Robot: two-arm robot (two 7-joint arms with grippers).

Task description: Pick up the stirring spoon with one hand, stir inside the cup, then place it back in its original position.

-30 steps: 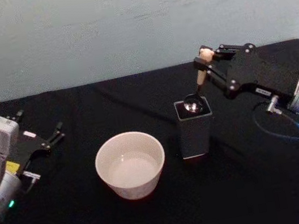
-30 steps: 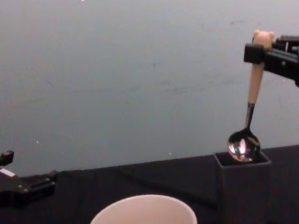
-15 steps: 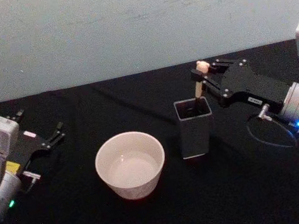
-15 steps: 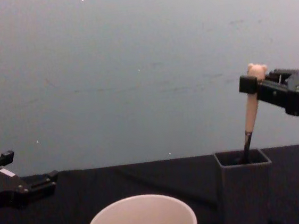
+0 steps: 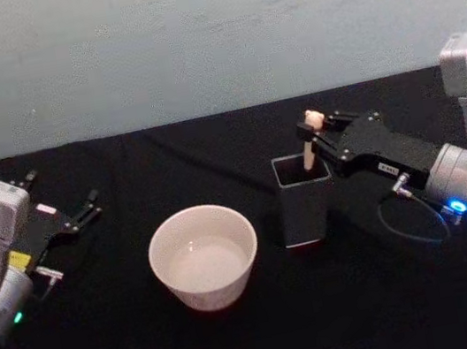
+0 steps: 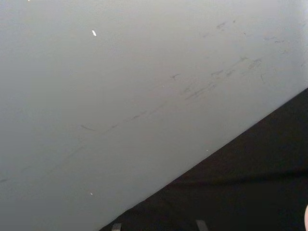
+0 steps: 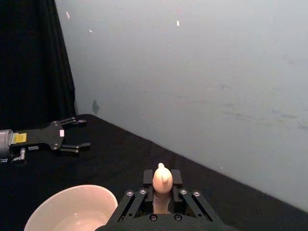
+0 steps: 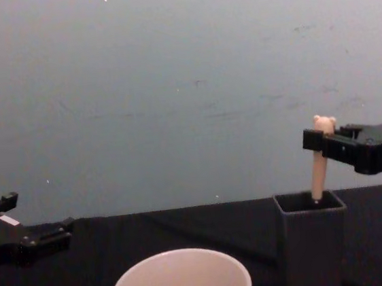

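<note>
- Two arms are showing over the black worktop (image 5: pixel 244 343), the right one working and the left one lying idle.
- The right gripper (image 5: pixel 312 128) is reaching in from the right side in the head view, and its jaws are pinching the stirring spoon (image 5: pixel 309 146) high on the beige handle, just under the tiny bear head.
- In the chest view the right gripper (image 8: pixel 322 141) is holding level above the dark grey holder (image 8: pixel 313 239), with the stirring spoon (image 8: pixel 319 160) standing nearly upright, tilting slightly, and its lower part going down inside the holder; the metal neck and bowl are hidden by the walls.
- From the right wrist view the bear head of the stirring spoon (image 7: pixel 162 179) is sitting between the closed-in jaws of the right gripper (image 7: pixel 162 190).
- The holder (image 5: pixel 305 201) is standing upright on the worktop, to the right of the cup (image 5: pixel 203 256) and apart from it.
- The cup is sitting near the middle of the worktop, wide and cream-white, and nothing is touching it; its rim (image 8: pixel 180 281) is showing at the bottom of the chest view, and it (image 7: pixel 72 209) is also lying to the left of the gripper in the right wrist view.
- The left gripper (image 5: pixel 87 208) is resting at the far left, well apart from the cup, its jaws spread apart and gripping nothing; the right wrist view is catching it (image 7: pixel 77 134) farther off with the same spread.
</note>
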